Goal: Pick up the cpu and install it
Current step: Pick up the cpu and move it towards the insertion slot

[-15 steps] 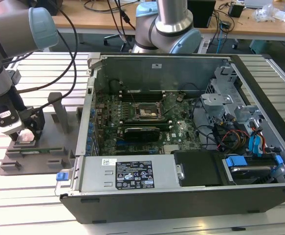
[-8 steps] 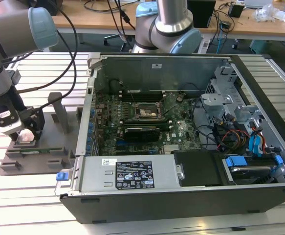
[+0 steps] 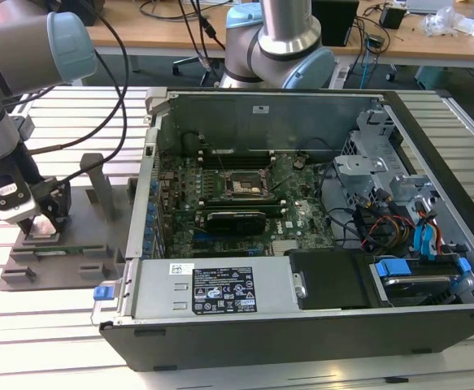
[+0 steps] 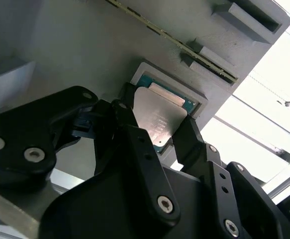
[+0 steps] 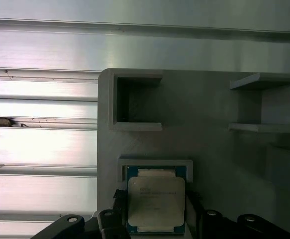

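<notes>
While the arm reaches down at the exterior view's left, its black two-fingered gripper (image 3: 40, 221) stands over a flat grey plastic fixture plate (image 3: 25, 264) that lies on the ribbed aluminium table (image 3: 41, 325), just beside the open black desktop computer case (image 3: 302, 329). In both wrist views the cpu (image 5: 156, 199), a small flat square chip with a silvery metal top and a thin blue-green rim, sits in a shallow square pocket of the fixture plate (image 5: 209, 99), and the gripper (image 5: 156, 204) straddles it. In the first wrist view the pincer is drawn in narrow onto the chip, one dark finger (image 5: 120, 209) against one edge and its partner against the opposite edge. The second wrist view shows the same hold from lower down, with the gripper (image 4: 157, 127) flanking the cpu (image 4: 159, 117), whose far edge lies close to the pocket's raised lip; whether the chip has left the pocket floor cannot be told. A long thin green memory stick (image 4: 174, 42) stands on edge in slots of the fixture plate (image 4: 85, 40) near the pocket. Inside the case the green motherboard (image 3: 220, 203) lies flat, and its black square socket frame (image 3: 243, 185) is well apart from the gripper
</notes>
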You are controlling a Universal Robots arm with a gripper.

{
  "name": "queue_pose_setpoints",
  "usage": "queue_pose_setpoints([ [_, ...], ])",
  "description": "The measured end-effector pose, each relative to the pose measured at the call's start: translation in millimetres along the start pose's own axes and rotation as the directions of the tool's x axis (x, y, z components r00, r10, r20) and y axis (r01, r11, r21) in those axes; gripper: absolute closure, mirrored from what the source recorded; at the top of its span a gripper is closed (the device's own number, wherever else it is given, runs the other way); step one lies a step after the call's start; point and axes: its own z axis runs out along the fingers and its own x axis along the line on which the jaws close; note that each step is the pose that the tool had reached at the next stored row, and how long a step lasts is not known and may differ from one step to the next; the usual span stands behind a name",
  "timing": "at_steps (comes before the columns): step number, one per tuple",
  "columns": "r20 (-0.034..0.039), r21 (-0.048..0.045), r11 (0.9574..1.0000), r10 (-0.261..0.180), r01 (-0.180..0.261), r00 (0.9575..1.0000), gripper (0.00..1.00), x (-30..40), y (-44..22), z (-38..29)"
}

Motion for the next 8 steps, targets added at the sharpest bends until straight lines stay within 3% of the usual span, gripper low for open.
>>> queue_pose_setpoints([
  [8,0.0002,0.0001,1.0,0.0,0.0,1.0,0.45,-0.1,-0.2,-3.9],
])
